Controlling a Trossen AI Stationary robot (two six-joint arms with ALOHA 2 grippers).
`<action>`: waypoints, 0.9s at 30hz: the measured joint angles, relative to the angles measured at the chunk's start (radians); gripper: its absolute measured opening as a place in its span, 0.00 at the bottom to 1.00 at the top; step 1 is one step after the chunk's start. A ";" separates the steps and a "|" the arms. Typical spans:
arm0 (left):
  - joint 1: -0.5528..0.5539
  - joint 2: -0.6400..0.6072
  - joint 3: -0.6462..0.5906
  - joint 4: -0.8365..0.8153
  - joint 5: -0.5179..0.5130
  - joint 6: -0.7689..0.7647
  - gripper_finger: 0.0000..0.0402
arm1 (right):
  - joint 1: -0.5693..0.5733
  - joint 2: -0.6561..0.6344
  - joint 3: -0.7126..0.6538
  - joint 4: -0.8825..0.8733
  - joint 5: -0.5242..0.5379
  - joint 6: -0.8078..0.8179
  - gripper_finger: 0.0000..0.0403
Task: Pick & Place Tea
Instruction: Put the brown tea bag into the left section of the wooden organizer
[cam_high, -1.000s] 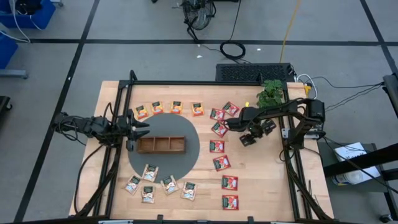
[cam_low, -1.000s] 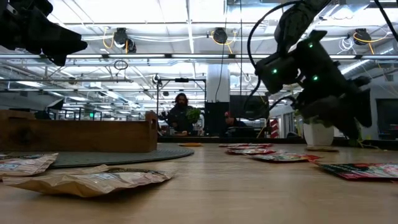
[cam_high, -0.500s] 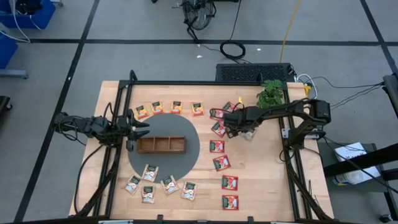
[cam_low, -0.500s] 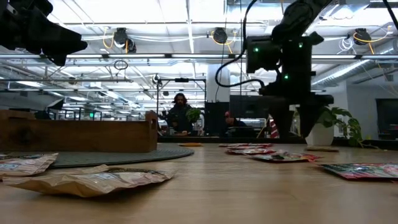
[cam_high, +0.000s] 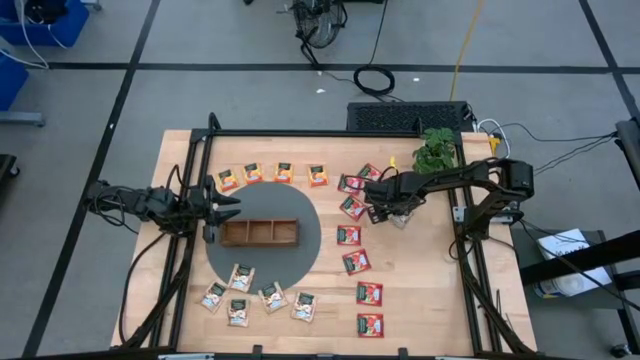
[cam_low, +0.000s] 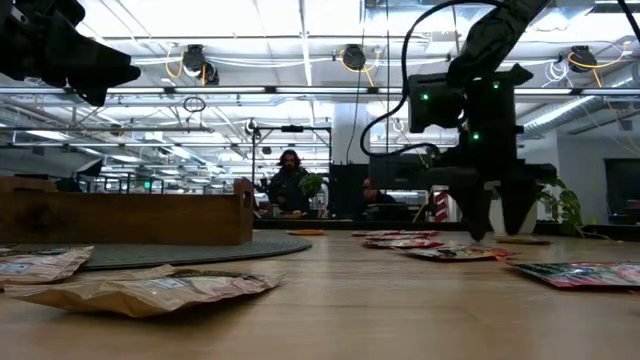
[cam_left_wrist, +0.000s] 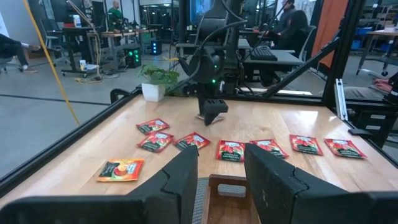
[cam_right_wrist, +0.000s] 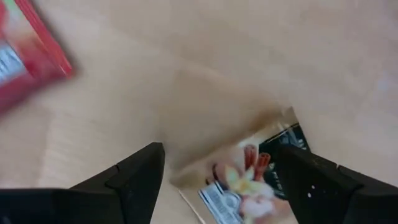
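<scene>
Right gripper (cam_high: 397, 213): hangs fingers-down over the bare wood of the table (cam_high: 430, 290), just beside the red packets (cam_high: 352, 207) on the right half; fingers spread wide, gripping nothing, tips close above the surface in the low view (cam_low: 498, 232).
Under the right gripper: lying flat on the wood between the spread fingers in the right wrist view, a pale packet (cam_right_wrist: 252, 180) printed with a flower and cinnamon sticks; a corner of one red packet (cam_right_wrist: 25, 56) at that view's edge.
Left gripper (cam_high: 225, 205): hovers at the left end of the wooden tray (cam_high: 260, 243), over the rim of the grey round mat (cam_high: 310, 255); fingers parted with a clear gap, nothing between them in the left wrist view (cam_left_wrist: 221, 177).
Orange-yellow packets (cam_high: 284, 172): four in a row along the far side of the table, beyond the tray.
Red packets: seven, strung in a loose column from the far middle down to the near edge, to the right of the mat.
White-and-green packets (cam_high: 272, 297): five clustered near the front edge, on and beside the mat's near rim.
Tray compartments: all three look bare from above.
Potted plant (cam_high: 434, 150): at the far right corner of the table.
Background: two people (cam_low: 290, 185) in the room beyond, seen in the low view.
</scene>
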 joint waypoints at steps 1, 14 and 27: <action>0.000 0.000 0.000 0.000 0.000 0.000 0.33 | 0.004 0.001 0.000 -0.020 -0.004 0.006 0.71; 0.000 0.000 0.000 0.000 0.000 0.000 0.33 | 0.019 0.007 0.005 -0.249 -0.063 0.034 0.71; 0.000 0.000 0.000 0.000 0.000 0.000 0.33 | -0.002 0.002 -0.008 -0.178 -0.013 -0.140 0.70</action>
